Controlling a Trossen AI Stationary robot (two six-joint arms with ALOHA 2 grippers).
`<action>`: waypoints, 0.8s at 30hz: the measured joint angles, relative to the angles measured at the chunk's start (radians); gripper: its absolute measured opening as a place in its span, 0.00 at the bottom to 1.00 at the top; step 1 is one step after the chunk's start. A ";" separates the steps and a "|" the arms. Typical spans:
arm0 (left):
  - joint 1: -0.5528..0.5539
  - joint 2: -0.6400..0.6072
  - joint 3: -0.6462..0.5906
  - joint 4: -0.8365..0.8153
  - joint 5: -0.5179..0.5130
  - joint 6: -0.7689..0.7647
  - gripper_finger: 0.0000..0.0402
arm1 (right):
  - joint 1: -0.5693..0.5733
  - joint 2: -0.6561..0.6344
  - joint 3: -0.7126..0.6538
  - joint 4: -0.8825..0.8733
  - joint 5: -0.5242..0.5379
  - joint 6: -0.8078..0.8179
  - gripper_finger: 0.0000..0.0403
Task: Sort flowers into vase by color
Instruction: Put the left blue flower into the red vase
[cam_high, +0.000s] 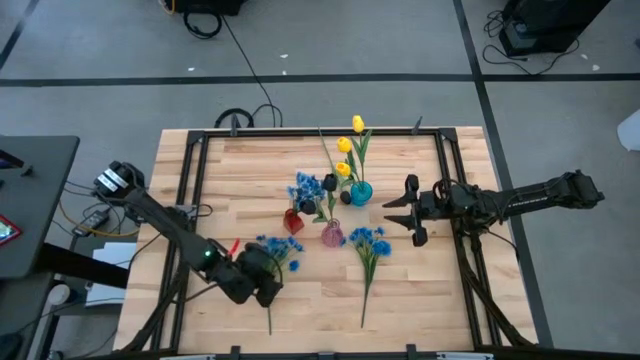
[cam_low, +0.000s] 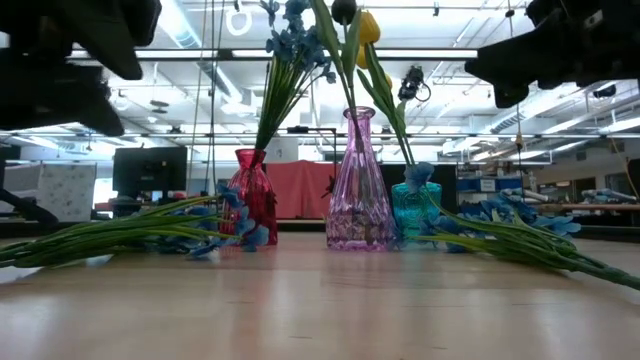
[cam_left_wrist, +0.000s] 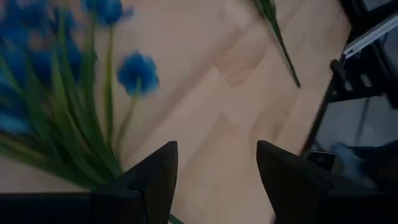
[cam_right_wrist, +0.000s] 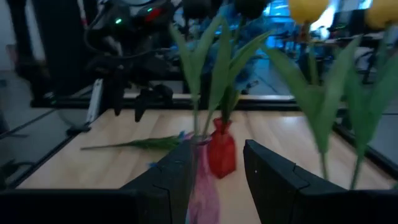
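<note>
Three small vases stand mid-table: red (cam_high: 292, 221), pink (cam_high: 332, 237) and teal (cam_high: 360, 192). Yellow tulips (cam_high: 348, 146) stand in the teal vase and blue blossoms (cam_high: 305, 188) in the red one. Dark tulip buds (cam_high: 331, 184) rise above the pink vase. One blue bunch (cam_high: 274, 249) lies flat on the table under my left gripper (cam_high: 268, 288), which is open; in the left wrist view its blossoms (cam_left_wrist: 138, 71) lie beside my left gripper (cam_left_wrist: 217, 174). A second blue bunch (cam_high: 368, 243) lies right of the pink vase. My right gripper (cam_high: 398, 212) hovers open, right of the vases.
A black frame (cam_high: 190, 190) runs along the table's left, far and right sides. The near part of the table (cam_high: 430, 300) is bare wood apart from the two stems. In the right wrist view the red vase (cam_right_wrist: 221, 151) and the pink vase (cam_right_wrist: 202, 186) stand ahead of my right gripper (cam_right_wrist: 221, 171).
</note>
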 joint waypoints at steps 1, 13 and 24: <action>0.000 0.005 0.000 0.001 0.008 -0.034 0.56 | 0.000 0.000 -0.002 -0.002 -0.005 -0.003 0.38; 0.015 0.199 0.141 -0.120 -0.032 -0.364 0.55 | 0.000 -0.001 -0.002 -0.022 -0.005 -0.103 0.38; 0.026 0.414 0.541 -0.683 0.013 -0.556 0.46 | -0.003 -0.002 -0.002 -0.021 -0.008 -0.190 0.38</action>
